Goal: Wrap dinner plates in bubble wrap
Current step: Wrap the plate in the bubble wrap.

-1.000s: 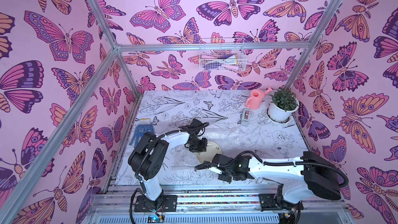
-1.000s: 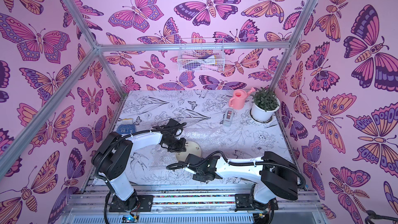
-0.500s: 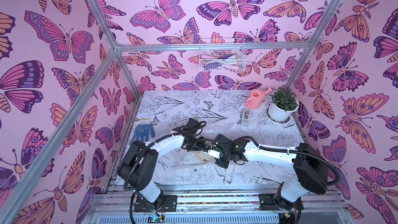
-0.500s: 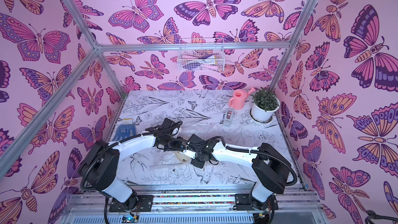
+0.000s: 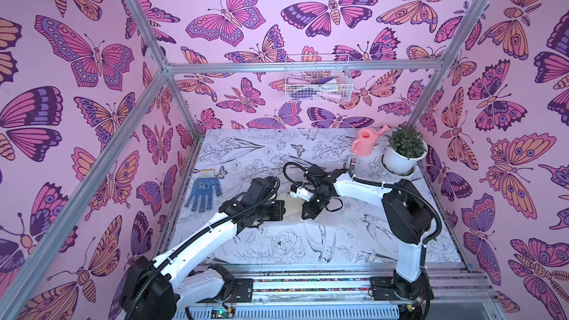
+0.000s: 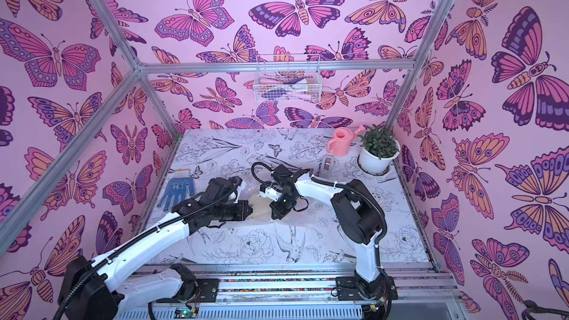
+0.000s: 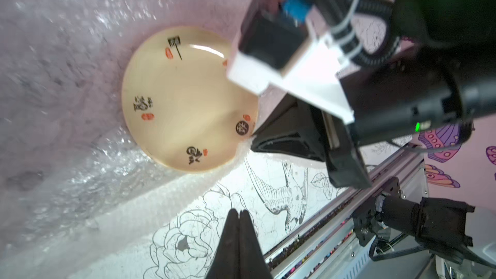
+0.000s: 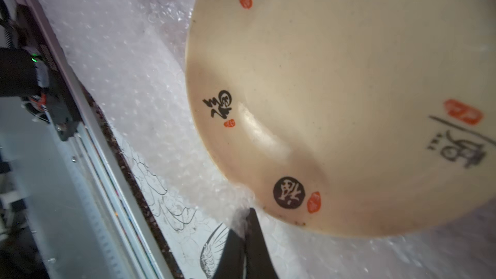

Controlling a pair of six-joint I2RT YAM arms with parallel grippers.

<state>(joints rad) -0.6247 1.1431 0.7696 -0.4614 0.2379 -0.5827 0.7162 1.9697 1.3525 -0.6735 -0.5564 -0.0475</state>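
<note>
**Item:** dinner plate (image 5: 292,207), one, small, round, cream-yellow; entered with bubble wrap (image 6: 251,188).

**Top views.** In both top views the plate lay flat near the middle of the table (image 5: 308,250). It sat between the left gripper (image 5: 282,210) and the right gripper (image 5: 305,214) and was half hidden by them. The wrap showed only as a faint sheen behind it, and its outline could not be traced.

**Left wrist view.** The plate (image 7: 188,97) lay face up, glazed, with black characters and red seals around the well. It was seated on the wrap (image 7: 67,157), whose edge ran just past the rim. The left gripper's (image 7: 239,218) jaws were pressed together with nothing between them, over bare printed table clear of the sheet. The right gripper's tip (image 7: 253,140) sat at the plate's rim.

**Right wrist view.** The right gripper (image 8: 244,226) was closed on a bunched bit of the wrap's edge (image 8: 239,214). Whether it touched the rim or sat just beside it could not be told.

**Handling (judged).**
- **Plate:** rigid, with a smooth glaze that is likely slippery, probably light, and breakable if knocked or dropped. It was best left lying flat; if it had to be moved, it should be taken by the rim.
- **Wrap:** very light, limp, springy and slick. It should be taken at an edge or corner with a deep pinch, since a thin pinch might slip free. A hard pull might drag the plate along with it.
</note>
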